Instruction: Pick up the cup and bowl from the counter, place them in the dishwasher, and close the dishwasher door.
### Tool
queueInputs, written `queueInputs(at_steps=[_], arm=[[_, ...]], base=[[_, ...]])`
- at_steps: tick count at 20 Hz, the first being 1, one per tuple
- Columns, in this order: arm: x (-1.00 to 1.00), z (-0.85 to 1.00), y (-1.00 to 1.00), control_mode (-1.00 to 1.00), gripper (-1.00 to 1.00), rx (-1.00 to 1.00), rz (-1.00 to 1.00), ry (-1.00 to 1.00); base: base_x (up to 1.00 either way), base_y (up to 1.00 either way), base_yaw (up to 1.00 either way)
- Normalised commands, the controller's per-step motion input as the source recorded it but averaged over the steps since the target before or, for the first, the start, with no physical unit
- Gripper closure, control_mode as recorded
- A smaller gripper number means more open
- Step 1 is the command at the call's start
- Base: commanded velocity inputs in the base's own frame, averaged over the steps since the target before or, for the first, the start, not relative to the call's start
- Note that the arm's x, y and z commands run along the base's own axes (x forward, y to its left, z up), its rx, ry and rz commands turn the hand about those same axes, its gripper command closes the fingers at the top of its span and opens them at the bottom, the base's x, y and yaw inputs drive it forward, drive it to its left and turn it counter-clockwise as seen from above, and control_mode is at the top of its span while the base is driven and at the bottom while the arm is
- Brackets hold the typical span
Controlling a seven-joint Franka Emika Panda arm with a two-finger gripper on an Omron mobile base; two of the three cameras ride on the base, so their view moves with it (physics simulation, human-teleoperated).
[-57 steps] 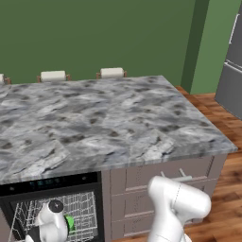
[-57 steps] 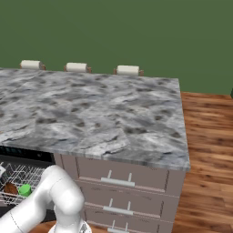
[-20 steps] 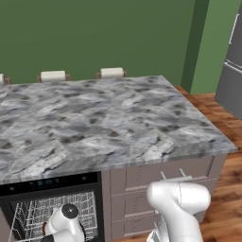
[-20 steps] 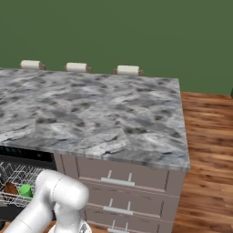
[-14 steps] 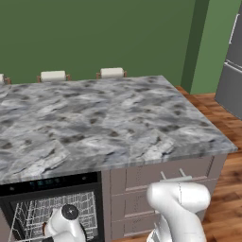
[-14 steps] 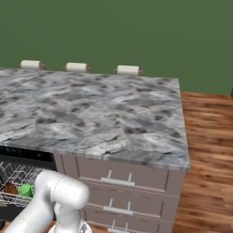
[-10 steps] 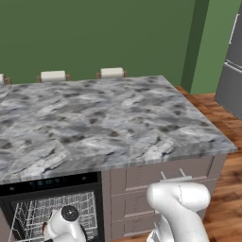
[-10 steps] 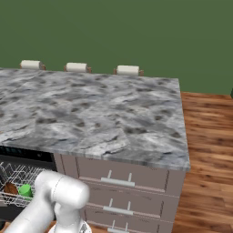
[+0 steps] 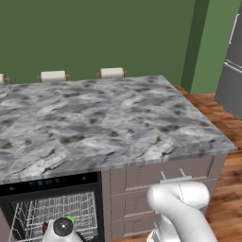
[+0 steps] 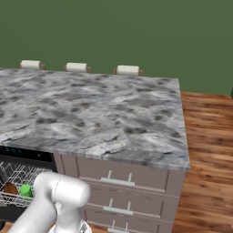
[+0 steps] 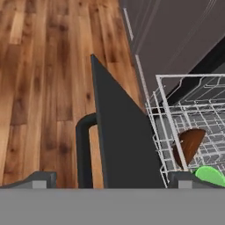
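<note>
Fingers [image 11: 41,178]: spread wide, one tip on each side of the dishwasher door, nothing held between them.
Gripper [image 11: 114,180]: low in front of the dishwasher, straddling the door's edge as seen in the hand view; whether the tips touch the panel cannot be told.
Dishwasher door [image 11: 121,140]: dark flat panel, hanging open, seen edge-on with its dark bar handle [image 11: 83,151] on the floor-facing side.
Dishwasher [image 9: 52,184]: black, built in under the counter's left end, dark control strip with small teal lights along the top.
Rack [image 11: 176,110]: white wire, pulled out over the open door — cup and bowl both inside.
Cup [image 10: 25,190]: bright green, standing in the rack, just beside the bowl.
Bowl [image 11: 189,145]: reddish-brown, tilted on edge among the wires.
Counter [image 9: 104,123]: grey-and-white marbled slab above taupe drawers [image 10: 118,175] with silver bar handles.
Floor [image 11: 44,66]: wooden planks below the door.
Background: green wall — three pale stool backs [image 10: 127,70] behind the far edge of the counter.
</note>
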Motion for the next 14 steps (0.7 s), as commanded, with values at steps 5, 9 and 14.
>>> queueInputs(at_steps=[5,9,14], arm=[[-0.43,0.21,0.0,-1.0,-1.0,-0.1,0.0,-0.08],[-0.27,0.05,0.0,-1.0,-1.0,-0.06,0.0,-0.1],[-0.17,0.0,0.0,-1.0,-1.0,-0.07,0.0,-0.12]], base=[[0.0,0.0,0.0],[0.0,0.0,0.0],[0.0,0.0,0.0]])
